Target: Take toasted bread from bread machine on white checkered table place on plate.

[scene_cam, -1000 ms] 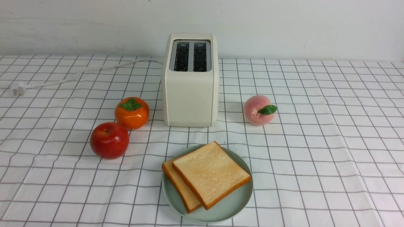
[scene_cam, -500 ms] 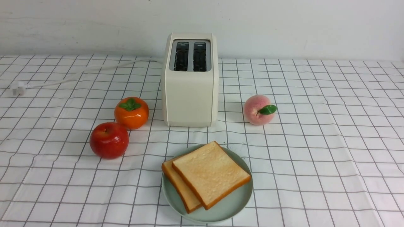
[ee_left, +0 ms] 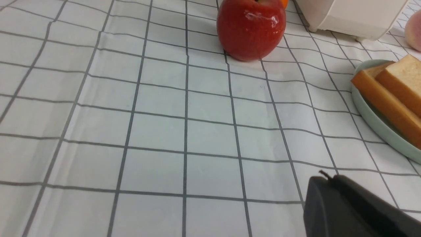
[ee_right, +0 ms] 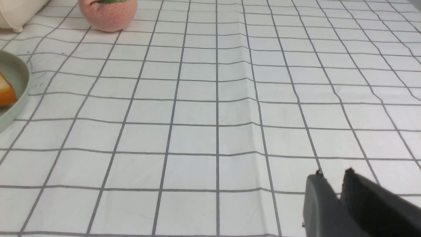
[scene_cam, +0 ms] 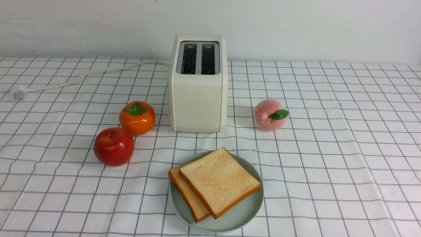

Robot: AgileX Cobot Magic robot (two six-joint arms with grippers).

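Two slices of toasted bread lie overlapped on the mint-green plate (scene_cam: 243, 217), the upper slice (scene_cam: 218, 181) across the lower slice (scene_cam: 189, 194). The cream bread machine (scene_cam: 197, 98) stands behind the plate on the white checkered table (scene_cam: 329, 164), and both its slots look dark and empty. Neither arm shows in the front view. In the left wrist view my left gripper (ee_left: 330, 177) is shut and empty over bare cloth, with the plate (ee_left: 378, 128) and toast (ee_left: 388, 98) beside it. My right gripper (ee_right: 334, 174) stands slightly open, holding nothing, over cloth away from the plate (ee_right: 13, 75).
A red apple (scene_cam: 113, 146) and an orange persimmon (scene_cam: 137, 117) sit left of the toaster. A pink peach (scene_cam: 269, 115) sits to its right. The toaster's white cord and plug (scene_cam: 19, 92) trail to the far left. A pale wall closes the back.
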